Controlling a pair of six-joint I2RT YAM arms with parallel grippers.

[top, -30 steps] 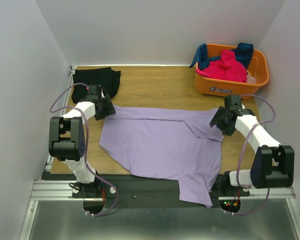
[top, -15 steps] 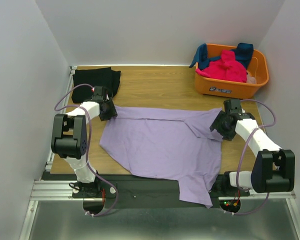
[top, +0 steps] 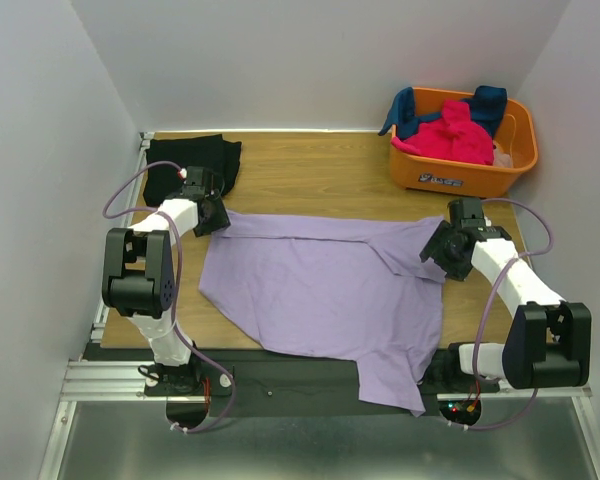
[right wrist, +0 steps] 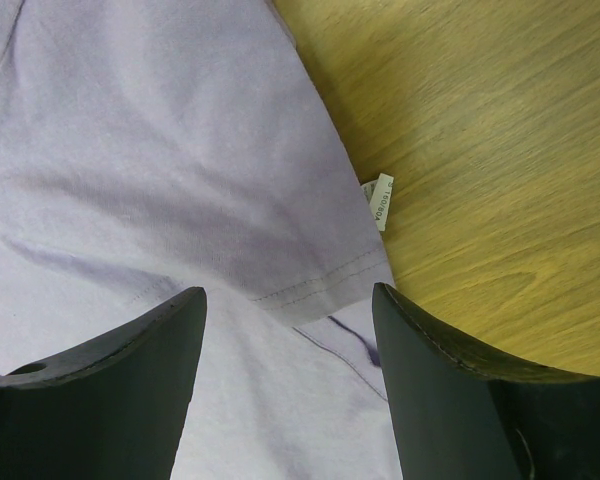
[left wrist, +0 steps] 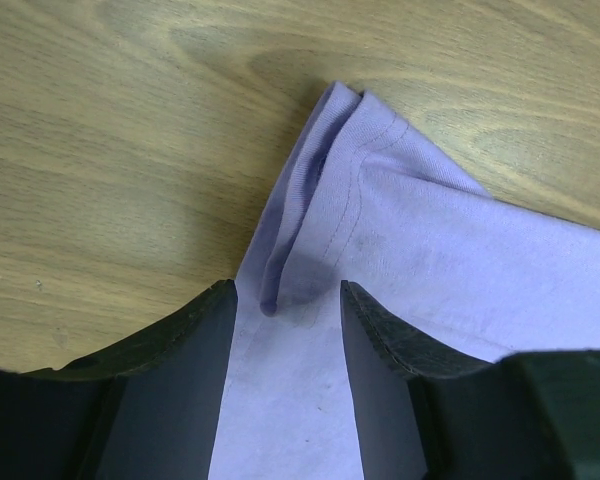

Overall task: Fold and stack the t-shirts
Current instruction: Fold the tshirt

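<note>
We are settling the left gripper [left wrist: 285, 300] and right gripper [right wrist: 288, 295], both parted and holding nothing, closer over the far corners of the lavender t-shirt [top: 320, 290] spread across the table [top: 320, 170], readying a grasp to fold.

Far table [top: 320, 170] strip open — basket [top: 450, 172] far right, black shirt [top: 185, 160] far left.

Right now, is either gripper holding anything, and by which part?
Nothing is held. The left gripper, open, straddles a folded corner of the lavender t-shirt; the right gripper, open, straddles its hemmed edge.
</note>
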